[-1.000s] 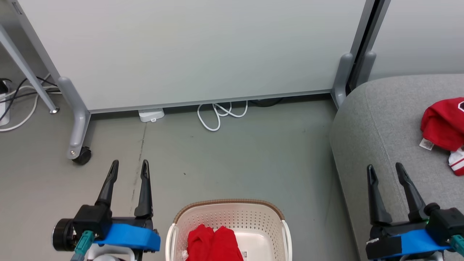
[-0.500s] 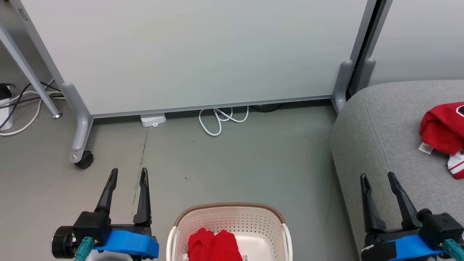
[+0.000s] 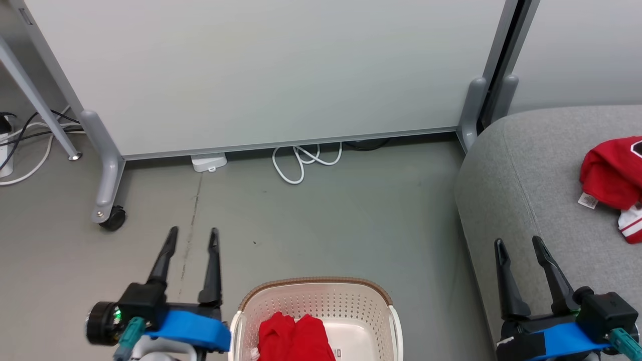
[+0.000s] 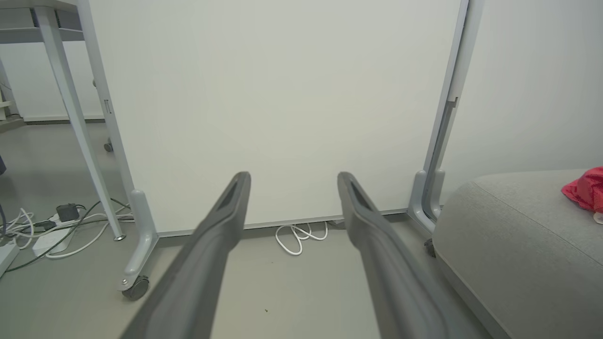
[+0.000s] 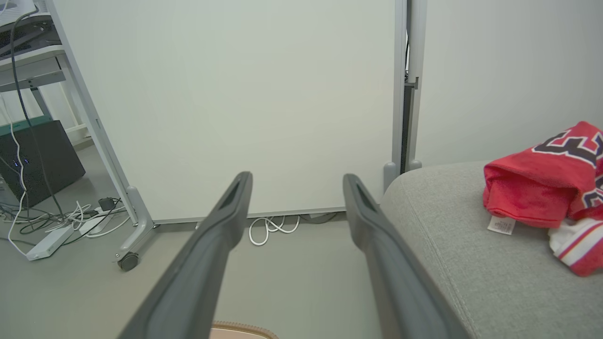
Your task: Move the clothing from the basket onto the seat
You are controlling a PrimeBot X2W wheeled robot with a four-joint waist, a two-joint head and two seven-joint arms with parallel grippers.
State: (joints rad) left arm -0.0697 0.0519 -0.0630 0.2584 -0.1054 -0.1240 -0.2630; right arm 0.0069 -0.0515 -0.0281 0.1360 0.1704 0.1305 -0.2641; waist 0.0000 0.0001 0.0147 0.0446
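A red garment [image 3: 295,338] lies bunched in the cream perforated basket [image 3: 351,307] at the bottom middle of the head view; the basket's brown rim [image 5: 242,328] peeks into the right wrist view. A red jersey with dark lettering and white stripe trim [image 3: 614,173] [image 5: 546,186] [image 4: 586,189] rests on the grey seat [image 3: 521,170] [image 5: 452,245] [image 4: 509,235] at the right. My left gripper [image 3: 193,236] [image 4: 292,181] hangs open over the floor, left of the basket. My right gripper [image 3: 519,245] [image 5: 297,181] stands open over the seat's near left edge, holding nothing.
A white partition panel on grey castor legs [image 3: 108,170] stands behind the basket. A looped white cable [image 3: 301,158] and a white adapter [image 3: 208,161] lie at its foot. More cables [image 3: 20,145] and a slanted desk leg [image 3: 40,100] sit far left.
My left gripper has shifted right, closer to the basket. My right gripper has drawn back slightly toward me. The head camera wobbled a little.
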